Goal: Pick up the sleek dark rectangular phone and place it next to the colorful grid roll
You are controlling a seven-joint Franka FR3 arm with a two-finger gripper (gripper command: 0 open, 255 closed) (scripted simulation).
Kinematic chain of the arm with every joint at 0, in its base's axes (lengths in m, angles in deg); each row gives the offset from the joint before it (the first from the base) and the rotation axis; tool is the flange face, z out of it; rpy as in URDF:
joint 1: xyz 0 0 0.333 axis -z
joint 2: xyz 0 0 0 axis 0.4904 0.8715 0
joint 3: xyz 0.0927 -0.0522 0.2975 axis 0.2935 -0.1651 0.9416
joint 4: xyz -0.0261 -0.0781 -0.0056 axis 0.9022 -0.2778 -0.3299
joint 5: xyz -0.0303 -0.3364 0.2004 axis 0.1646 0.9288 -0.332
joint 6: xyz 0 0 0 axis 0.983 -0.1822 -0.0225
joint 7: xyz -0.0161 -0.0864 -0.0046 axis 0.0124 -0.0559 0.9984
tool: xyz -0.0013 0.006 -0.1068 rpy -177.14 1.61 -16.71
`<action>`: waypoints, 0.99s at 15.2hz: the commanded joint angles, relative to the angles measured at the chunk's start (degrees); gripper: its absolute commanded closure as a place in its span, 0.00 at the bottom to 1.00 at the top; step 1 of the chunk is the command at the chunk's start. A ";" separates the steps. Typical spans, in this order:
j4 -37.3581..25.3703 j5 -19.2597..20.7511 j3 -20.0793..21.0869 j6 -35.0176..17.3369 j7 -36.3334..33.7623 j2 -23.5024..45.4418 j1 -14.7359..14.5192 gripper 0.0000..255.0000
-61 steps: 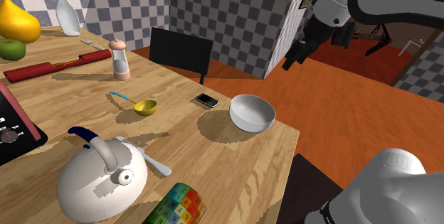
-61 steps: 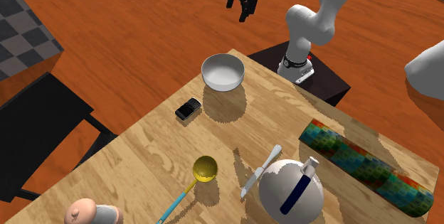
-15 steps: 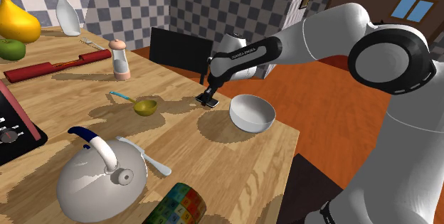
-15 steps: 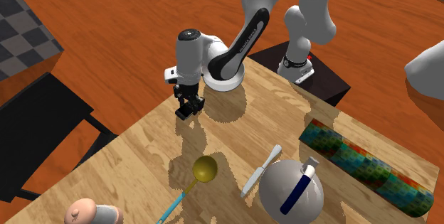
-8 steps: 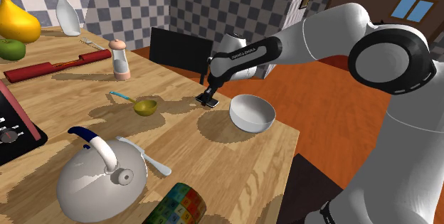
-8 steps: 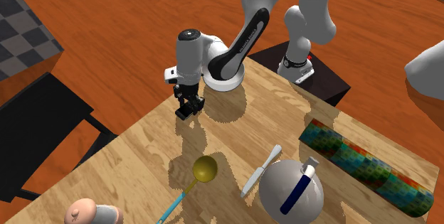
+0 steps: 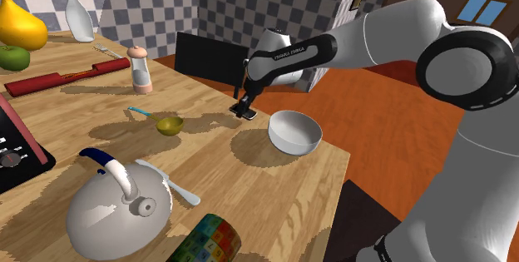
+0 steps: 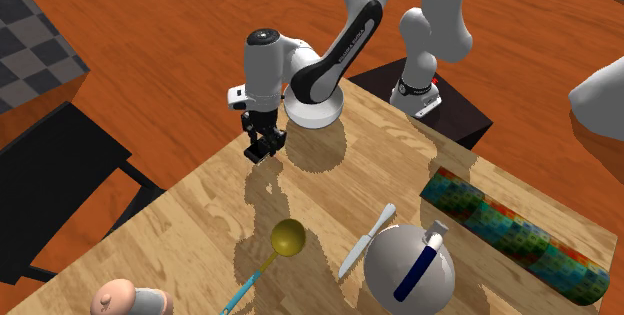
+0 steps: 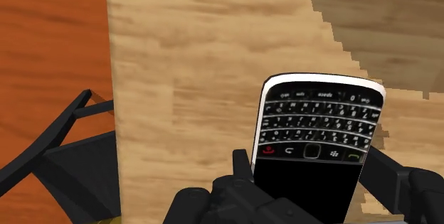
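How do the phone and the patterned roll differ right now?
The phone is black, flat and rectangular; the roll is a long multicoloured cylinder. The phone is clasped by the gripper beside the white bowl; the roll lies untouched past the kettle. Both are at the wooden table.

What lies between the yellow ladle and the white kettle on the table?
A light knife lies on the wood between the ladle and the kettle, close beside the kettle. The second exterior view shows this plainly.

Black keypad phone [image 9: 316,141] clasped in gripper [image 9: 314,171], wooden table [image 9: 185,59] beyond, dark chair [image 9: 78,173] beside
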 commanded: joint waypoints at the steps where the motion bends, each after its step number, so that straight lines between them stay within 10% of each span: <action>1: -0.25 0.34 -0.12 1.25 -0.33 -1.00 -0.10 1.00; 15: -5.58 2.11 -0.65 10.74 -2.11 -5.28 -0.33 1.00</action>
